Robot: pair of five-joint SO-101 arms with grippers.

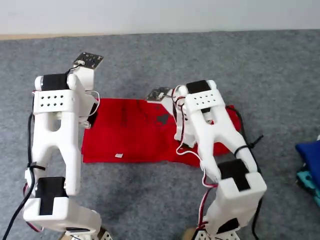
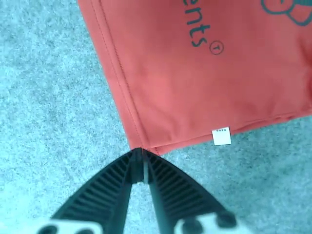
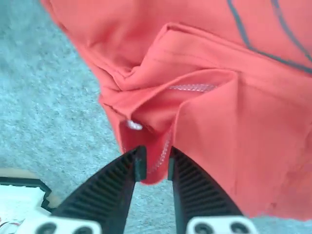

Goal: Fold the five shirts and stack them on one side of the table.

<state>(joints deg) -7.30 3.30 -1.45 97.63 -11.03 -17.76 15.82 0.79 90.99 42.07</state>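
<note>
right end effector (image 3: pixel 153 165) is part open at red shirt (image 3: pixel 219 122) edge.

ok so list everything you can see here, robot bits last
red shirt: one, red, spread flat on the table between the two arms
white tag: one, white, on the red shirt's hem near a corner
cloth pile: one, blue over teal, at the high view's right edge, cut off
table: one, grey carpet-like surface
left arm: one, white and black, at the shirt's side edge
right arm: one, white and black, over the shirt's other end
left end effector: black, shut above the shirt's corner
right end effector: black, part open at a bunched fold
</note>
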